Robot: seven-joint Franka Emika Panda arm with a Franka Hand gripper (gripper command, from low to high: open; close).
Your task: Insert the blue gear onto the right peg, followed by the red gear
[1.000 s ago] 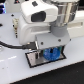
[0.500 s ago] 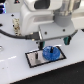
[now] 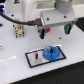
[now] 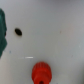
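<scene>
The arm [image 3: 37, 9] is glossy white, built of rounded shell segments, with a thick black cable [image 3: 15, 19] looping beside it. Its end effector [image 3: 52, 27] is a pale grey block with darker undersides and a small red knob below it.

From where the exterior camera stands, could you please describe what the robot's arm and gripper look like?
The arm is white and rounded, with black cables looping beside it. The gripper is a pale grey blocky body with dark fingers below. Finer markings are too blurred to read.
</scene>
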